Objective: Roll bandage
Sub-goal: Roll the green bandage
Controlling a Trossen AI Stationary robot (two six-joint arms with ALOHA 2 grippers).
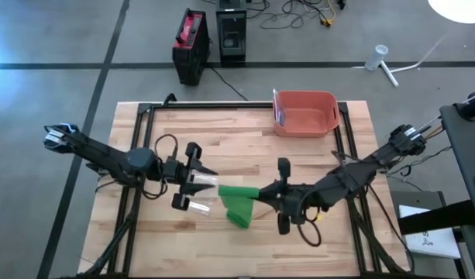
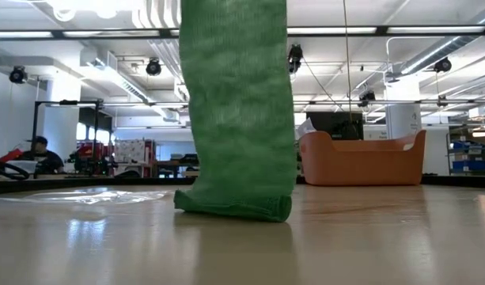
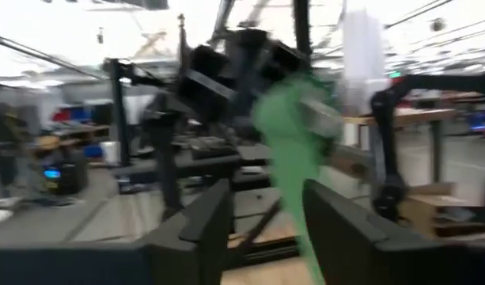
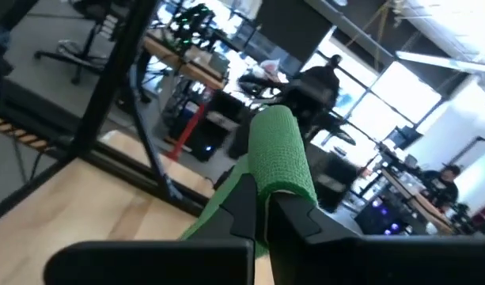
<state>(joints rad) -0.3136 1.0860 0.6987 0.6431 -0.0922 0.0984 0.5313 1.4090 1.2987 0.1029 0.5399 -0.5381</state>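
A green bandage [image 1: 239,203] hangs as a wide strip over the middle of the table [image 1: 222,132]. Its lower end [image 2: 234,206] rests bunched on the wood. My right gripper [image 1: 259,195] comes in level from the table's right and is shut on the bandage's top [image 4: 282,150]. My left gripper [image 1: 208,182] reaches in from the left and is open. In the left wrist view the bandage [image 3: 293,150] hangs just beyond the left gripper [image 3: 266,214], and I see no touch. My right gripper pinches the top of the bandage [image 4: 267,188] between its two fingers [image 4: 242,206], coming level from the table's right. A thick green bulge of the bandage sits over the fingertips. The strip hangs below the fingers [image 2: 238,119], and its bottom end lies on the table.
A red bin [image 1: 305,112] stands at the table's far edge, right of centre. A clear plastic wrapper [image 2: 92,195] lies on the wood beneath my left gripper. A black frame runs round the table. Beyond the far edge, black boxes stand on the floor.
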